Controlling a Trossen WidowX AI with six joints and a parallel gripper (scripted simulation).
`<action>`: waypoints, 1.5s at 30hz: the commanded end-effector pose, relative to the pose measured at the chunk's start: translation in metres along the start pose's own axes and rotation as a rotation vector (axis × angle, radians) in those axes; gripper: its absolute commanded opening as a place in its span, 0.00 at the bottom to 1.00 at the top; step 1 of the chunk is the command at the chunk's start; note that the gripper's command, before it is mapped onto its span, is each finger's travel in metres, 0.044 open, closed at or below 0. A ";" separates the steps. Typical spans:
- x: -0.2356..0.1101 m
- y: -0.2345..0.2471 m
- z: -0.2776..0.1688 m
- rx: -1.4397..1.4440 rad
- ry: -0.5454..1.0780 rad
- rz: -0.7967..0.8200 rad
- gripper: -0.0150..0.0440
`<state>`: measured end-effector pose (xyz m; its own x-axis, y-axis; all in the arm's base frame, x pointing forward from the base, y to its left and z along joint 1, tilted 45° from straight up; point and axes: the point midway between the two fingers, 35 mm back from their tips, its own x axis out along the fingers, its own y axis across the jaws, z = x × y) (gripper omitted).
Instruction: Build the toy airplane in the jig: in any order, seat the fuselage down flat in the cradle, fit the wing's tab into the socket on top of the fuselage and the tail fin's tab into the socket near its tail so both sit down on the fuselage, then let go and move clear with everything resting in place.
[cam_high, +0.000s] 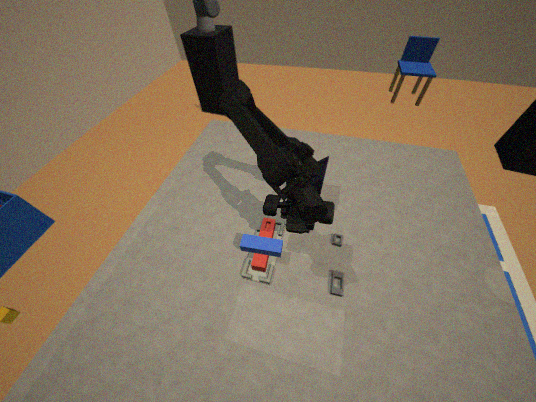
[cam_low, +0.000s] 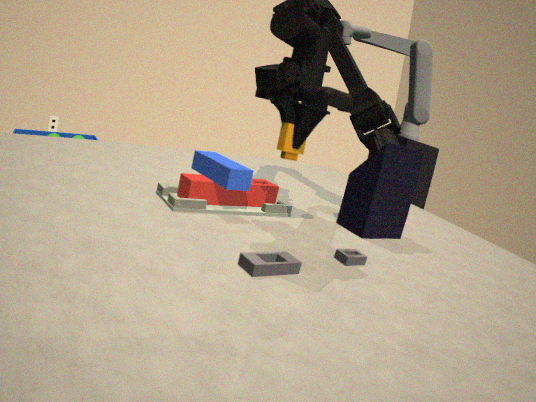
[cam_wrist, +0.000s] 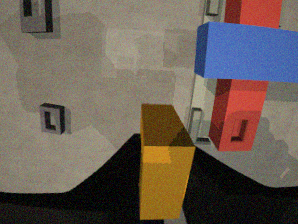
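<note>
The yellow tail fin (cam_low: 289, 141) is clamped in the gripper (cam_low: 298, 131), held above and just beside the tail end of the red fuselage (cam_low: 227, 192). The tab should be centred over the tail socket (cam_high: 270, 223), kept vertical, lowered slowly, and released only once seated.

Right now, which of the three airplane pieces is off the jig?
The yellow tail fin: it hangs in the air, pinched between the fingers. The red fuselage lies in the cradle, with the blue wing across it.
</note>
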<state>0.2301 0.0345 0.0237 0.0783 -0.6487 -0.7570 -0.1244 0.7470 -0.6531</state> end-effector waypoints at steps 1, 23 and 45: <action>0.003 -0.014 -0.002 -0.008 -0.004 -0.006 0.25; 0.018 -0.080 -0.019 -0.036 0.006 -0.051 0.25; 0.023 -0.106 -0.032 -0.046 0.019 -0.078 0.37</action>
<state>0.2142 -0.0640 0.0757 0.0682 -0.7056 -0.7054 -0.1625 0.6897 -0.7056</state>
